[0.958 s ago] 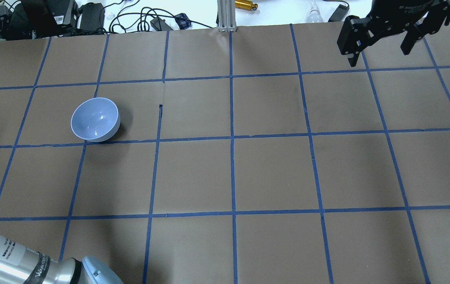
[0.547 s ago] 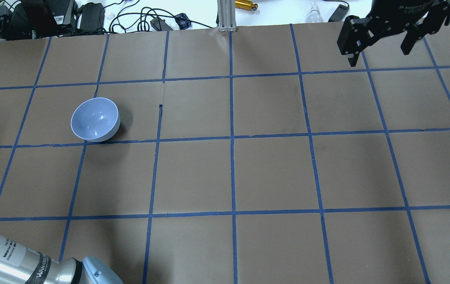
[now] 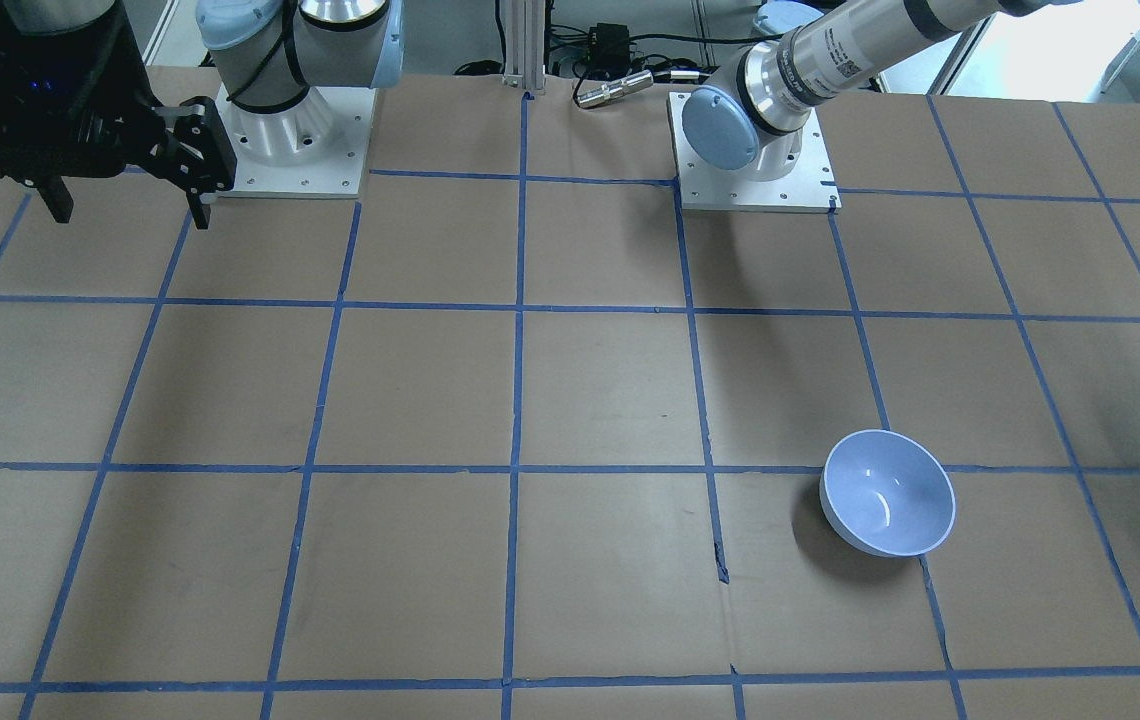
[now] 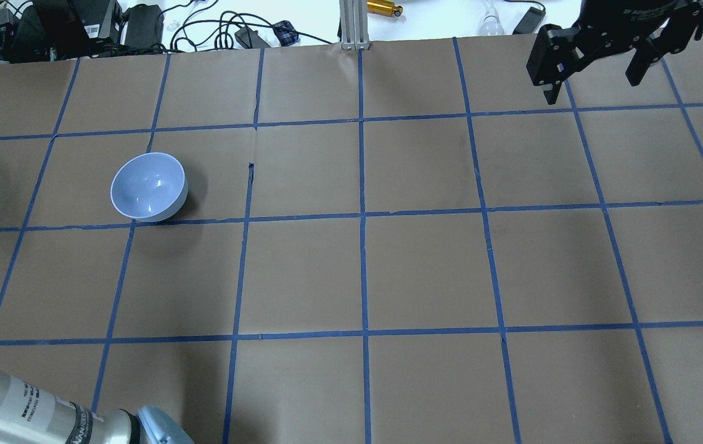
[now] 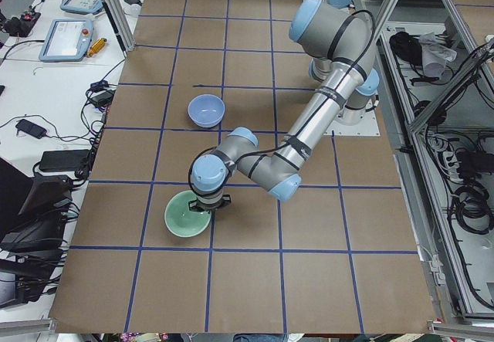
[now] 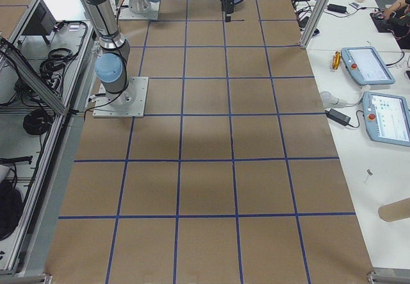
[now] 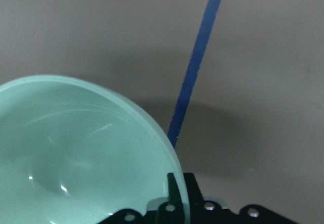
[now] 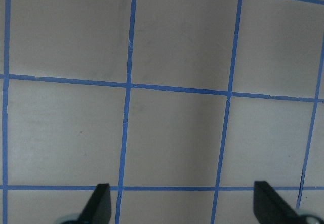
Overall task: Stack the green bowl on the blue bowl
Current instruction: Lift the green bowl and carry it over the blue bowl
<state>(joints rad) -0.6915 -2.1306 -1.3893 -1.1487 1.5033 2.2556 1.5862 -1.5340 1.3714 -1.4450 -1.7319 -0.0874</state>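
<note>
The green bowl (image 5: 187, 215) is near the table's left end, and its mint interior fills the lower left of the left wrist view (image 7: 76, 153). My left gripper (image 5: 210, 203) is shut on its rim, with one finger (image 7: 174, 188) showing inside the rim. The blue bowl (image 4: 149, 187) stands alone and upright on the brown paper, also in the front view (image 3: 888, 492) and the left side view (image 5: 206, 110), about two grid squares from the green bowl. My right gripper (image 4: 595, 74) is open and empty, high over the far right corner (image 3: 125, 195), (image 8: 185, 206).
Cables and power bricks (image 4: 80, 24) and an aluminium post (image 4: 351, 24) line the far edge. The left arm's elbow (image 4: 49, 413) crosses the near left corner. The arm bases (image 3: 290, 140) stand on the robot's side. Teach pendants (image 6: 368, 66) lie off the table.
The left arm's elbow has slid a little right and down in the overhead view, and a faint green edge now shows at that view's left border. The right gripper and blue bowl have not moved.
</note>
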